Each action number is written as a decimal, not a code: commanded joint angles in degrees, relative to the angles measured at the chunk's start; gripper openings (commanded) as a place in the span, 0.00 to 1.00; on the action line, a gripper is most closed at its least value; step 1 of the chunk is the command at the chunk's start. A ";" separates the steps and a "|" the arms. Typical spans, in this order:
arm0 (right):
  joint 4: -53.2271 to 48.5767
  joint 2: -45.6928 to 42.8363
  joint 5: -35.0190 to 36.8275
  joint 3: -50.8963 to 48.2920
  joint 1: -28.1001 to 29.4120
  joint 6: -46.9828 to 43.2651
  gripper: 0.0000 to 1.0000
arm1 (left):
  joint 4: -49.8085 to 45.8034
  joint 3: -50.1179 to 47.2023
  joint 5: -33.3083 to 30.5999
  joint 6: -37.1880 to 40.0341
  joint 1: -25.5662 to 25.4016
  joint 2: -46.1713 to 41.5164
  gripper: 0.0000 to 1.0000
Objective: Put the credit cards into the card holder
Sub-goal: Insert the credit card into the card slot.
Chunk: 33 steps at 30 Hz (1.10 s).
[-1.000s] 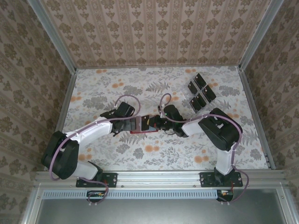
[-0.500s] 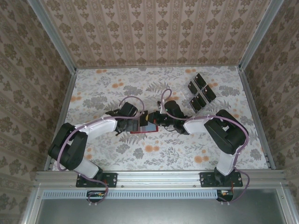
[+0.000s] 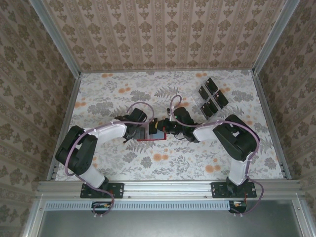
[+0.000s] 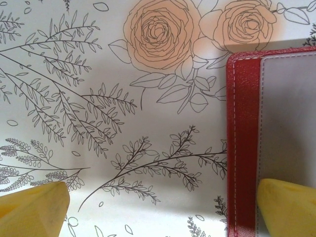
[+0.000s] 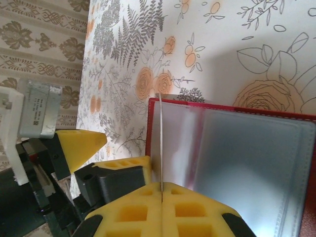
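The right arm's yellow fingers (image 5: 128,212) are pressed together on a thin card (image 5: 160,143), seen edge-on and standing over one end of the small flat red folding card holder (image 5: 232,148), which lies open on the floral-patterned desk (image 5: 222,44) with its greyish pockets facing up. The left arm's yellow fingers (image 4: 34,210) are spread wide and hold nothing, one tip over bare desk and the other over the holder's grey inner pocket, just inside its stitched red edge. Toward the desk's far right corner, the other near-black rectangular cards (image 3: 212,98) lie grouped together, well apart from the holder.
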 commanded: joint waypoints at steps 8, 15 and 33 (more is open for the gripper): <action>3.80 2.95 2.11 -0.79 -0.27 -1.39 0.00 | -1.80 -0.09 -0.90 -1.57 -0.63 0.49 1.00; 5.27 4.36 1.58 -1.02 -0.22 -0.67 0.00 | -1.32 -0.65 -0.64 -2.00 -0.81 0.41 1.00; 6.63 5.87 0.12 -1.18 1.48 0.79 0.00 | -1.21 -1.21 -0.74 -2.10 -0.99 0.01 1.00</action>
